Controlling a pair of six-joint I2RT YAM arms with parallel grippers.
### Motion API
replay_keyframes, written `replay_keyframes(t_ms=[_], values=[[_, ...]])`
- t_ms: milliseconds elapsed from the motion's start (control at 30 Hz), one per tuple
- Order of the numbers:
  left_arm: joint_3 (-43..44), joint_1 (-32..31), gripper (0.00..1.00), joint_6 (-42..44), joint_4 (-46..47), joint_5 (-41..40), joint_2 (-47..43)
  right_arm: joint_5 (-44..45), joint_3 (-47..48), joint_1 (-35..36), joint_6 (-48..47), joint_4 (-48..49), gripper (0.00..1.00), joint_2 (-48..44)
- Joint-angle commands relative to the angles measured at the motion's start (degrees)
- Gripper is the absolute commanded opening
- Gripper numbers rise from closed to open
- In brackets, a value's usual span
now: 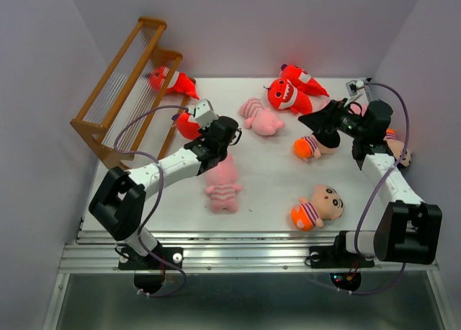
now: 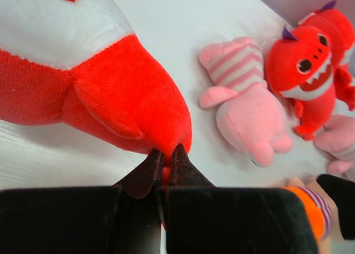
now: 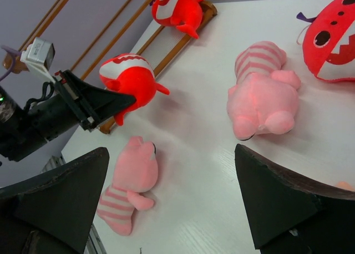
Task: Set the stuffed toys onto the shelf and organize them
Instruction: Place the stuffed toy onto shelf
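- Left gripper [image 2: 166,157], closest in its wrist view, is pinched tight on the narrow tip of a red monster [image 2: 111,93]. The jaws meet on a small fold of plush.
- From that tip the monster's long axis runs away from the fingers, toothy end leading, towards the left side of the scene.
- Seen from above, the held monster [image 1: 186,125] sits between the left gripper [image 1: 197,127] and the shelf [image 1: 119,78], just beside the shelf's near right foot. Whether it is off the table [image 1: 266,186] is hard to tell.
- The shelf stands at the far left, so the left arm is much the nearer one. I judge the coming move to be a carry left and far, toothy end first, over the lowest step.
- A second monster [image 1: 170,80] already lies at the far end of that step, so the free room is nearer.
- Right gripper [image 3: 172,151] has its jaws spread wide and holds nothing. It hovers at the right, just above a doll [image 1: 311,146].
- A pig [image 1: 223,182] lies near the left arm's forearm, out of the carrying path.
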Motion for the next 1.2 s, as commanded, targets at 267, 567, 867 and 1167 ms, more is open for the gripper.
replay_keyframes(t_ms=[267, 567, 867, 1167], values=[[12.8, 8.1, 0.0, 5.1, -0.6, -1.5, 9.1, -2.1, -0.2, -2.2, -0.7, 1.8, 1.0, 0.6], [18.1, 13.3, 0.0, 6.6, -1.7, 2.4, 14.2, -4.1, 0.0, -4.1, 0.9, 1.9, 1.0, 0.3], [17.4, 15.0, 0.0, 4.9, -0.8, 6.1, 16.6, -5.4, 0.2, -5.1, 1.5, 1.9, 1.0, 0.5], [17.5, 17.8, 0.0, 6.5, -0.2, 5.2, 17.6, -6.2, 0.1, -6.2, 1.8, 2.1, 1.0, 0.9]])
